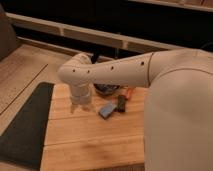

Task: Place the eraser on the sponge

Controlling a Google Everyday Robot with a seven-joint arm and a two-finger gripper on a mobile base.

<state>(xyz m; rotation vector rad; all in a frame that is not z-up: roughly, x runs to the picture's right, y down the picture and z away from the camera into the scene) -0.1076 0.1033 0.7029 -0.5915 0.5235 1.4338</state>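
Down toward the left of the wooden counter (90,142), your gripper (82,106) hangs from the white arm (120,69), pointing at the boards. Its jaws stand apart, with nothing between them that you can make out. Just to its right lies the sponge (106,110), the flat blue pad, set at a slant on the wood with its top bare. The eraser (121,103), that small dark block, lies right beside the sponge's far right edge. It is so close that you cannot tell whether the two touch, but it is on the boards, not on the blue. So here is the score: the eraser is not on the sponge, and gripping it, lifting it and setting it down on the pad is all left to do. The sponge sits between your gripper and the eraser, so the reach goes across the pad. Behind them a dark bowl (106,89) peeks out from under the arm. A small orange object (129,93) lies just beyond the eraser, so mind which small thing you close on. A dark mat (25,125) borders the counter's left side, well apart from all this.
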